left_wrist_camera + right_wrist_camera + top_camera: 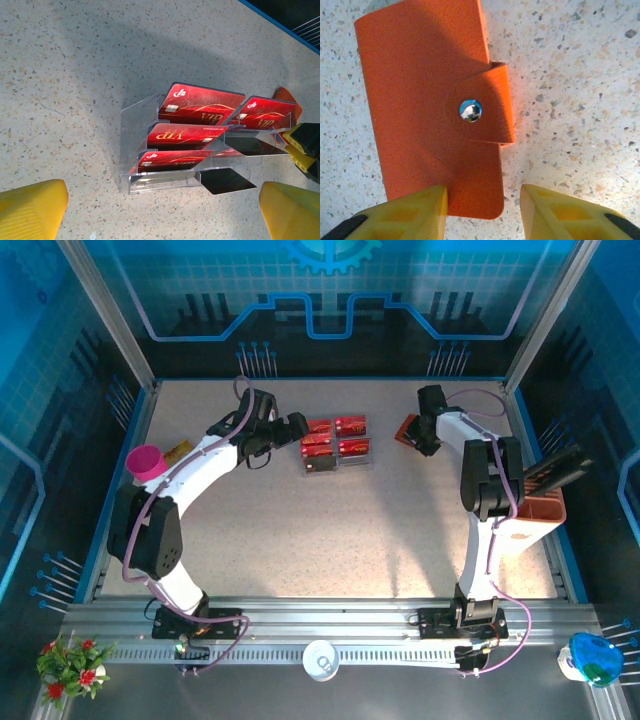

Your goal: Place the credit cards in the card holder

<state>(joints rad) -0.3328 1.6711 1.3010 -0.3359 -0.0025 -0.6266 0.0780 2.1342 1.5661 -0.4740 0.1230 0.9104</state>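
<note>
**Workspace referenced to the clear tiered stand [131,150].** The credit cards [202,106], glossy red with "VIP" lettering, lean in the stand's steps in two columns.

The left gripper [160,212] faces the stand from its left side, near it but apart. Its yellow fingers [30,210] are spread wide, with nothing between them.

The card holder [420,90], an orange wallet, lies flat on the speckled table [330,530] to the right of the stand, apart from it. Its snap flap is fastened.

The right gripper [484,212] hangs over the wallet with its jaws partly spread. One finger overlaps the wallet's lower edge and the other stands over bare table just beside its corner. Contact cannot be told.

A pink cup [147,462] stands well to the left of the stand. An orange slotted rack [540,508] stands well to its right, beyond the wallet.
</note>
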